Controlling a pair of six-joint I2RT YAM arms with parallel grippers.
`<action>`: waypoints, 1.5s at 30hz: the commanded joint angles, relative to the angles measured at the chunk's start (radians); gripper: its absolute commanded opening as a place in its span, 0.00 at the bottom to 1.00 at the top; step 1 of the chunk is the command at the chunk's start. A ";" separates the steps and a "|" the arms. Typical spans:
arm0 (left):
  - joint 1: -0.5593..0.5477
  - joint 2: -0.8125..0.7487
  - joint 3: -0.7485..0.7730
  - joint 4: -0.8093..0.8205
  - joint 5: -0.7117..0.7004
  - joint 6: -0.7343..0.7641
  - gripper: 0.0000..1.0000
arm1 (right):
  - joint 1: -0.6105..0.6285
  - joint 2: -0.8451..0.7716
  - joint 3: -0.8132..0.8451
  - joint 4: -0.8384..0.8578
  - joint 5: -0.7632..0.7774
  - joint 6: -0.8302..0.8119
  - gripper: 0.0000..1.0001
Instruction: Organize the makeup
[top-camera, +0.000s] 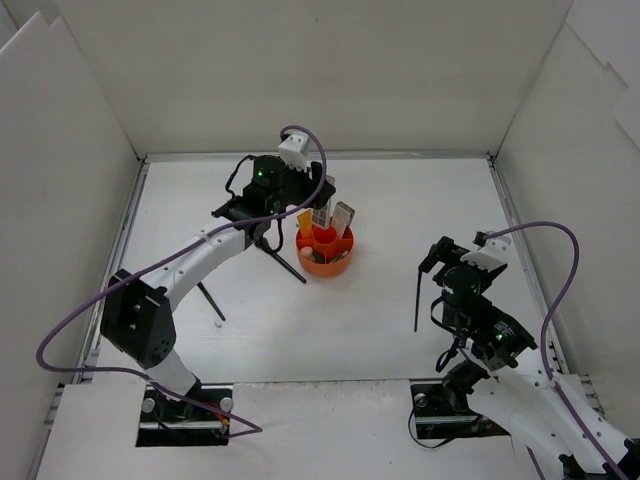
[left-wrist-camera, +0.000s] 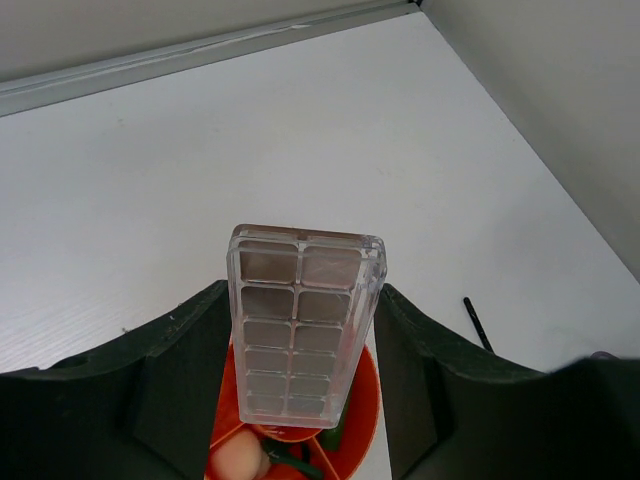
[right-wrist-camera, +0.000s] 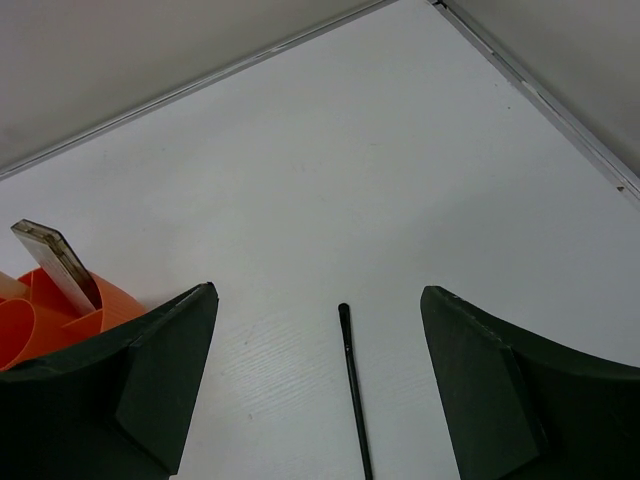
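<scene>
Your left claw (left-wrist-camera: 303, 300) flanks the eyeshadow palette (left-wrist-camera: 305, 330) standing in the holder (left-wrist-camera: 365, 400); grip unclear. Your right claw (right-wrist-camera: 318, 292) gapes empty above a black brush (right-wrist-camera: 352, 390).

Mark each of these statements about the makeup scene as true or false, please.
1. The eyeshadow palette stands in the orange holder. True.
2. The right gripper holds a thin black brush. False: it is open, and the brush lies on the table between its fingers.
3. The left gripper has one finger on each side of the palette. True.
4. The holder lies tipped on its side. False: it stands upright.
</scene>
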 joint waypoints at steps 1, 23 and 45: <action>-0.041 -0.023 0.007 0.256 0.019 0.064 0.00 | -0.005 -0.003 0.007 0.007 0.046 -0.006 0.80; -0.121 0.121 -0.088 0.517 -0.098 0.186 0.00 | -0.005 0.009 0.007 -0.020 0.069 -0.005 0.81; -0.130 0.129 -0.222 0.655 -0.096 0.149 0.24 | -0.005 0.002 -0.007 -0.027 0.051 0.015 0.80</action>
